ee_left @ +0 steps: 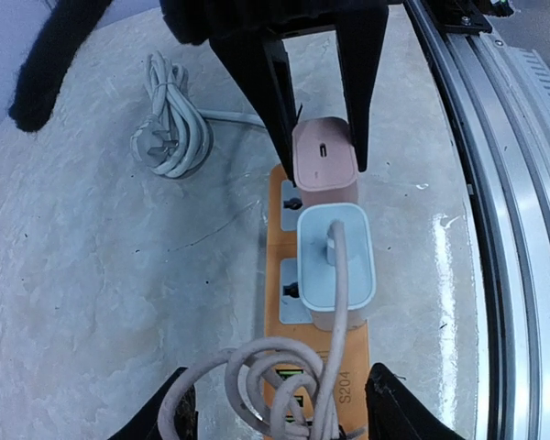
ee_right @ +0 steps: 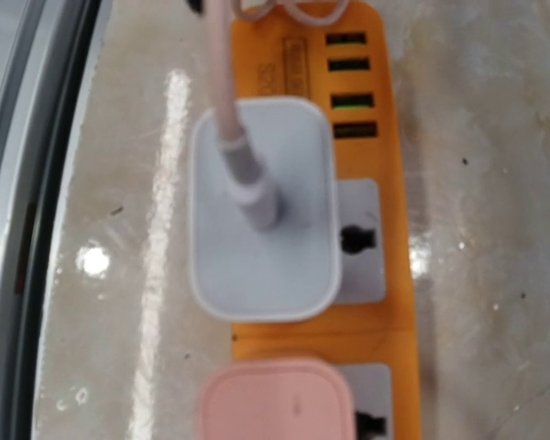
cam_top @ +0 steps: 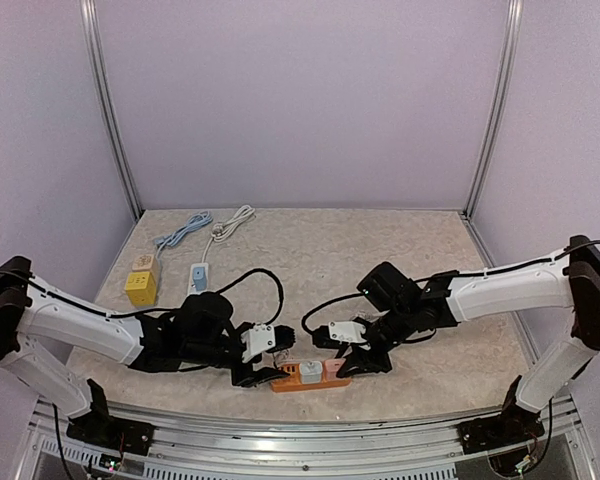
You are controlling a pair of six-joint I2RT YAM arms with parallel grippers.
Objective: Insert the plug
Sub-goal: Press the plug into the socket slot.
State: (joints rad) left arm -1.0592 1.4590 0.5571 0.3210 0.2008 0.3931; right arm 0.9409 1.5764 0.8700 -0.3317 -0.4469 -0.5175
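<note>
An orange power strip lies near the table's front edge. A pale blue-white plug with a pinkish cable sits in it. It also shows in the right wrist view. A pink plug sits in the socket beside it and shows at the bottom of the right wrist view. My right gripper has a black finger against each side of the pink plug. My left gripper is open. It straddles the strip's USB end and the coiled cable without touching the strip.
A yellow box, a small white adapter, a blue cable and a white cable lie at the back left. A coiled white cable lies behind the strip's right end. A metal rail runs along the front edge.
</note>
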